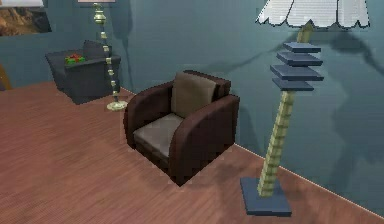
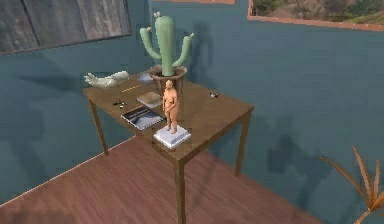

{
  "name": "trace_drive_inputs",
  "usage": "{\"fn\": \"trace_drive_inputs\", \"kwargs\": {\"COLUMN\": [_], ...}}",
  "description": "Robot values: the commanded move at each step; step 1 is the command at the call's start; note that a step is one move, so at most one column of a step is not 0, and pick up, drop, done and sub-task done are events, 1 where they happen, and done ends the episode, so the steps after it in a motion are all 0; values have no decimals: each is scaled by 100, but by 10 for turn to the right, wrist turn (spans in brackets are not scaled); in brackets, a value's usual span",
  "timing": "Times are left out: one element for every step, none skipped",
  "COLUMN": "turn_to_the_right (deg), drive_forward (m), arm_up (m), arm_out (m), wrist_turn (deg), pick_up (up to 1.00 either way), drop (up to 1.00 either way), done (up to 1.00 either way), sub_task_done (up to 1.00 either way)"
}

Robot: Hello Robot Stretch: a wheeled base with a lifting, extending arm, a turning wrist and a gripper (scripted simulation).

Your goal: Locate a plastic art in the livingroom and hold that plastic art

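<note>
On the counter [image 2: 215, 115], at its near corner in the arm side view, the statue [image 2: 171, 103] stands upright: an orange-tan figure on a pale square base that lies flat on the wood. Just behind it a green cactus [image 2: 165, 42] rises from a brown pot [image 2: 168, 73]. Left of the statue, touching or nearly touching its base, lies a dark flat thing [image 2: 143, 117], too small to name. A pale long thing [image 2: 105, 78] rests at the far left corner, and a small dark blob [image 2: 213, 95] sits near the counter's right edge. How the jaws stand cannot be told, nor can the arm's pose. A picture hangs on the teal wall behind the counter, another hangs at the upper right, and thin orange leaves [image 2: 358, 180] reach in at the lower right. In the forward view a dark brown armchair [image 1: 180, 120] stands on the wooden floor [image 1: 60, 170], angled toward the view's left. Just right of it is a lamp [image 1: 285, 120] with blue shelves on its stem and a white shade. Well behind the armchair another dark armchair [image 1: 85, 72] stands against the wall, a red and green thing [image 1: 75, 58] on it.
</note>
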Motion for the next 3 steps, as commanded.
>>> {"fn": "trace_drive_inputs", "kwargs": {"turn_to_the_right": [0, 0, 0], "drive_forward": [0, 0, 0], "arm_up": [50, 32, 0], "arm_out": [0, 0, 50], "wrist_turn": [0, 0, 0], "pick_up": [0, 0, 0], "drop": [0, 0, 0], "done": [0, 0, 0], "sub_task_done": [0, 0, 0]}}
